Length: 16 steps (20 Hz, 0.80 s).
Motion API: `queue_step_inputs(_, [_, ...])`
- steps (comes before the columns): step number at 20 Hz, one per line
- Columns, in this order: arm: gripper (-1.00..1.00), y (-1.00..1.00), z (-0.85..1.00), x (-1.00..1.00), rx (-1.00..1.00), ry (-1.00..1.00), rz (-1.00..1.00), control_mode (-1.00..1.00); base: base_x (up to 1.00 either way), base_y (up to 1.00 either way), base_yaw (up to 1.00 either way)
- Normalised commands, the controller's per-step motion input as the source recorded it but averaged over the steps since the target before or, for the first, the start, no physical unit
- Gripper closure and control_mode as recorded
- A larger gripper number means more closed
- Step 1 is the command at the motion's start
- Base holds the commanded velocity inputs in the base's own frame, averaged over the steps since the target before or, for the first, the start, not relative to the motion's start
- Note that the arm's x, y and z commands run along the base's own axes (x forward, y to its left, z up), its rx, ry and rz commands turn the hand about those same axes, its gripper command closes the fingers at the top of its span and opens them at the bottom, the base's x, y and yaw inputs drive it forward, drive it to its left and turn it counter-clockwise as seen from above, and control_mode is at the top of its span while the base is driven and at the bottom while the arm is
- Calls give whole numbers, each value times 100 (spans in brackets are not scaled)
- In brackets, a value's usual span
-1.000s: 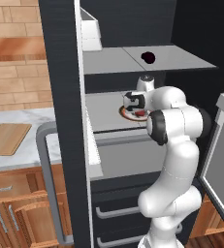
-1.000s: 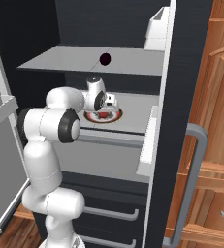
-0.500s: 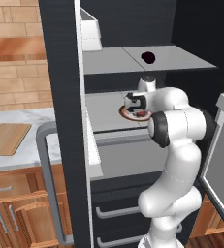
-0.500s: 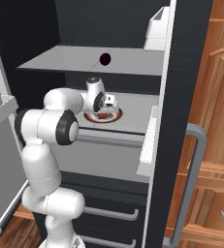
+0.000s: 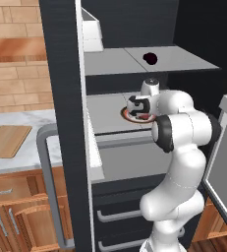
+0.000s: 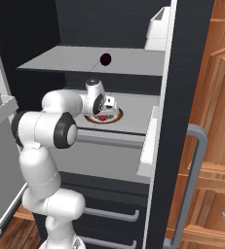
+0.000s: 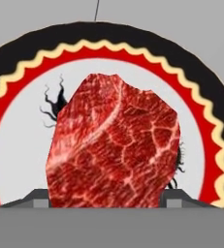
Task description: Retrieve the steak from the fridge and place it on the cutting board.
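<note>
The steak point(image 7: 114, 145) lies flat on a round plate point(image 7: 200, 116) with a black edge, a red band and a cream zigzag ring, and it covers the middle of the plate's pale centre. In the hand view the meat is red with pale marbling; its narrow upper end points to about 12 o'clock, and the two dark finger tips point(image 7: 36, 197) rise at about 7 and 5 o'clock, one on each side of it. The tips stand apart with the meat between them; whether they press on it I cannot tell. A thin dark pattern on the plate shows past the steak at 9 o'clock.

In the left base view the gripper point(image 5: 140, 111) is low over the plate on the fridge point(image 5: 61, 98) middle shelf, with the white arm reaching in from 5 o'clock. A dark maroon ball point(image 5: 151, 58) sits on the shelf above, at about 12 o'clock from the plate. The fridge door is open, its grey bar handle point(image 5: 48, 187) towards the camera. The cutting board point(image 5: 7, 141) lies on the pale counter point(image 5: 21, 160) at 9 o'clock from the fridge, well apart from the steak
</note>
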Motion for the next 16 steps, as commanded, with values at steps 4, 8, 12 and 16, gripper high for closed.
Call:
queue_step_inputs(4, [100,0,7,-9,0,0,0,-100,0,0,0])
queue_step_inputs(8, [100,-1,16,-17,0,-2,0,-100,0,0,0])
queue_step_inputs(12, [100,-1,7,-21,0,-2,0,-100,0,0,0])
queue_step_inputs(16, [100,-2,9,-25,0,-2,0,-100,0,0,0])
